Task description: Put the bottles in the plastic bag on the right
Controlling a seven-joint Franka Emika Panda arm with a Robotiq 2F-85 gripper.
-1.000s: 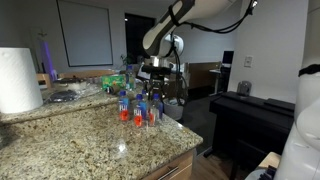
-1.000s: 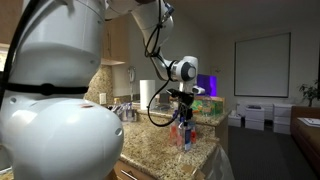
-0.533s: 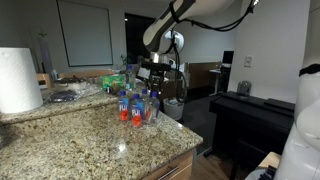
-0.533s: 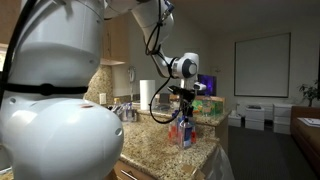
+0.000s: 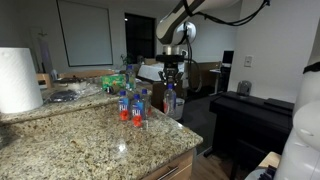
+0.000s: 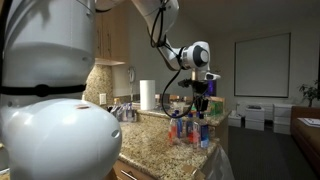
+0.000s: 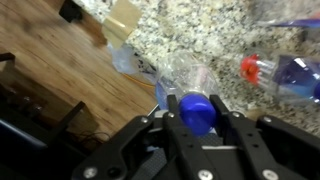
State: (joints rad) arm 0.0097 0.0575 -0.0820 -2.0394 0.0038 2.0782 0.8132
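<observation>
My gripper (image 7: 197, 125) is shut on the blue cap of a clear bottle (image 7: 183, 72), which hangs below it over the edge of the granite counter (image 7: 210, 30). In both exterior views the gripper (image 5: 171, 84) (image 6: 204, 104) holds that bottle (image 5: 170, 102) (image 6: 204, 130) clear of the counter, beside the remaining bottles (image 5: 130, 106) (image 6: 183, 129) that stand in a group with blue caps and red labels. Another bottle (image 7: 285, 72) lies at the upper right of the wrist view. A clear plastic bag hangs over the counter's edge.
A big white paper-towel roll (image 5: 18, 80) (image 6: 147, 95) stands on the counter. Green packets (image 5: 115, 80) lie behind the bottles. A dark desk (image 5: 250, 112) stands past the counter's end. Wooden floor (image 7: 50, 60) lies below the edge.
The gripper has closed on a bottle's cap, lifted it out of the group and carried it sideways toward the counter's edge.
</observation>
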